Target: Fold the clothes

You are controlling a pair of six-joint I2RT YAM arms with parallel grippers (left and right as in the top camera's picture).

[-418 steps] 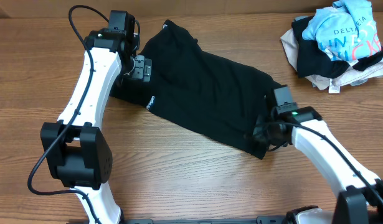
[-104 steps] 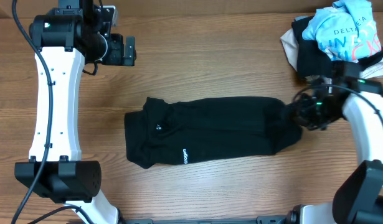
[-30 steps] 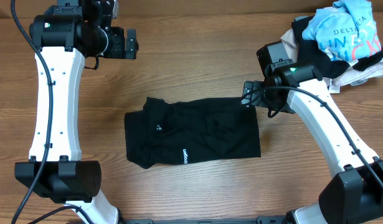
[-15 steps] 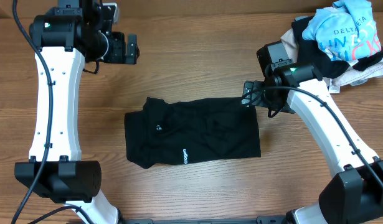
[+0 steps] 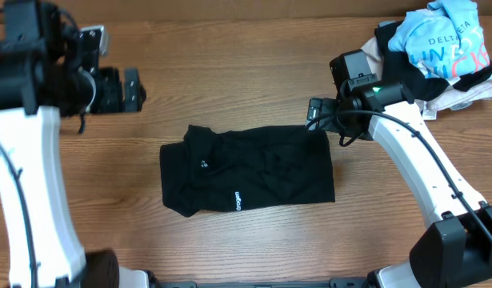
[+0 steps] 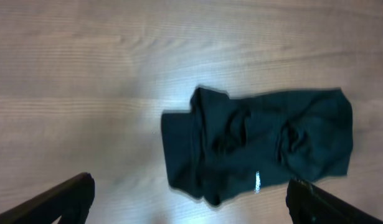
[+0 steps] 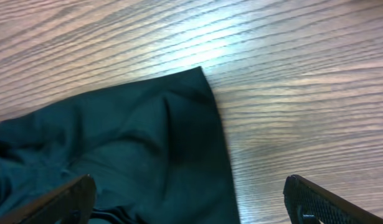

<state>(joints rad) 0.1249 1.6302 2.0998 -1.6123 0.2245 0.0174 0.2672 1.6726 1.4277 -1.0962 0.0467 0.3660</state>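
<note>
The clothes are one black shirt [image 5: 246,180] lying folded into a rough rectangle at mid-table, a small white logo [image 5: 238,199] near its front edge. My left gripper [image 5: 122,90] hangs open high over the far left, well away from the fabric. From the left wrist, the whole shirt [image 6: 260,143] shows far below the open left gripper [image 6: 190,186], nothing between its fingers. My right gripper [image 5: 316,112] is open just above the shirt's back right corner. In the right wrist view that corner [image 7: 147,137] lies under the empty right gripper [image 7: 188,190].
A heap of other garments [image 5: 438,56], with a light-blue printed tee on top and beige fabric beneath, sits at the back right corner. Bare wooden table [image 5: 230,256] surrounds the shirt.
My left arm has swung left and risen toward the camera, gripper still open. The right gripper has edged slightly back and left over the shirt's corner. The shirt has not moved.
</note>
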